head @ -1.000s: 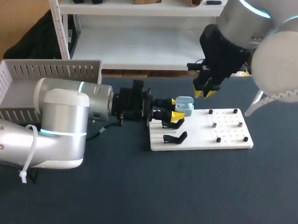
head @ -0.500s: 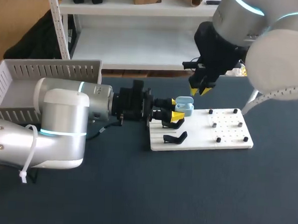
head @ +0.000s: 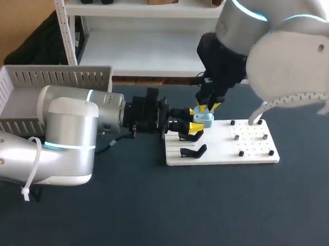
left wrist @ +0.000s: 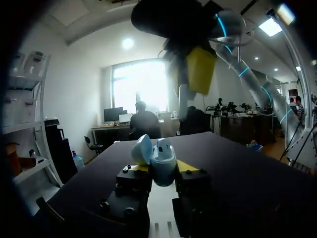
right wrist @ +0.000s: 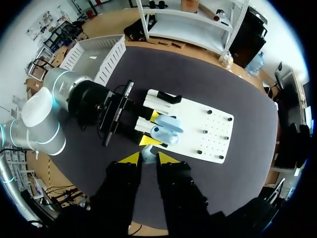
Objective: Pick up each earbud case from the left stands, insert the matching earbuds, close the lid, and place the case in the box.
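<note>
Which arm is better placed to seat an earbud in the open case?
The right. The right gripper hovers just above the open earbud case with what looks like an earbud pinched between its tips. The left gripper is shut on the case, holding it over the white board.

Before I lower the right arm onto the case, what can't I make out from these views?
1. Earbud case sockets, filled or empty: head view, the right gripper covers them; left wrist view shows it side-on; right wrist view, too small.
2. Small pale thing at the right gripper: right wrist view, too small to name or to tell whether gripped.
3. Box floor: head view, largely hidden by the left arm.
</note>
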Robot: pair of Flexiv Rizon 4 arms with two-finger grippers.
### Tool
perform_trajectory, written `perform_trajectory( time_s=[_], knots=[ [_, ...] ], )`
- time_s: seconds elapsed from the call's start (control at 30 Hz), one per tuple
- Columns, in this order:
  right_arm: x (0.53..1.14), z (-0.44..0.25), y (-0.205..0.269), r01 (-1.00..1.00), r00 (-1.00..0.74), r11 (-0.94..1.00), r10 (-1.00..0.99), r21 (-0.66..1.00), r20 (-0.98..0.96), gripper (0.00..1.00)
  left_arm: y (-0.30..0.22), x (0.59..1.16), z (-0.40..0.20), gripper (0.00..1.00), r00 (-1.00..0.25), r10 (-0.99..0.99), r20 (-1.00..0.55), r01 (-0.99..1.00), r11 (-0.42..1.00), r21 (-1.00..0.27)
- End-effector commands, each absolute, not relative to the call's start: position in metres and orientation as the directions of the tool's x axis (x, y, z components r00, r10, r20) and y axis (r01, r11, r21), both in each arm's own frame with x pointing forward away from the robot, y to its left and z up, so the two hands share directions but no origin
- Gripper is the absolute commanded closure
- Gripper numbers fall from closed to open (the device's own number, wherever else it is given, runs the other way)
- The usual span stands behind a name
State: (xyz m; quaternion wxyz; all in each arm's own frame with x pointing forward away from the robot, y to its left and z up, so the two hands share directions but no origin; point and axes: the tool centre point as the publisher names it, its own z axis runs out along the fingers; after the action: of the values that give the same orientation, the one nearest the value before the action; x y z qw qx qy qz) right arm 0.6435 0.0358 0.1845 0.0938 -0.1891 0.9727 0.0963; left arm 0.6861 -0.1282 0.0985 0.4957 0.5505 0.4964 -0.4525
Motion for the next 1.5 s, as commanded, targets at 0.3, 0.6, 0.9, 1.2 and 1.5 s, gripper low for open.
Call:
perform_trajectory(
  time_s=[0.3, 0.6, 0.9, 1.2, 1.5],
  knots=[
    [0.646, 0.174, 0.040, -0.386, -0.916, 0.909, -0.359, 0.154, -0.176, 1.00, -0.129, 0.685, 0.098, 1.00, 0.100, 0.096, -0.990, 0.995, -0.009, 0.099],
    [0.645, 0.171, 0.041, -0.383, -0.919, 0.910, -0.356, 0.160, -0.172, 1.00, -0.130, 0.683, 0.098, 1.00, 0.094, 0.101, -0.990, 0.996, -0.022, 0.092],
    [0.642, 0.172, 0.038, -0.377, -0.920, 0.911, -0.348, 0.164, -0.181, 1.00, -0.136, 0.676, 0.102, 1.00, 0.064, 0.120, -0.991, 0.996, -0.065, 0.057],
    [0.639, 0.170, 0.032, -0.367, -0.924, 0.916, -0.338, 0.161, -0.179, 1.00, -0.135, 0.675, 0.103, 1.00, 0.046, 0.131, -0.990, 0.997, -0.064, 0.038],
    [0.643, 0.165, 0.031, -0.356, -0.928, 0.920, -0.329, 0.162, -0.174, 1.00, -0.133, 0.675, 0.102, 1.00, 0.045, 0.124, -0.991, 0.998, -0.050, 0.039]
  ],
)
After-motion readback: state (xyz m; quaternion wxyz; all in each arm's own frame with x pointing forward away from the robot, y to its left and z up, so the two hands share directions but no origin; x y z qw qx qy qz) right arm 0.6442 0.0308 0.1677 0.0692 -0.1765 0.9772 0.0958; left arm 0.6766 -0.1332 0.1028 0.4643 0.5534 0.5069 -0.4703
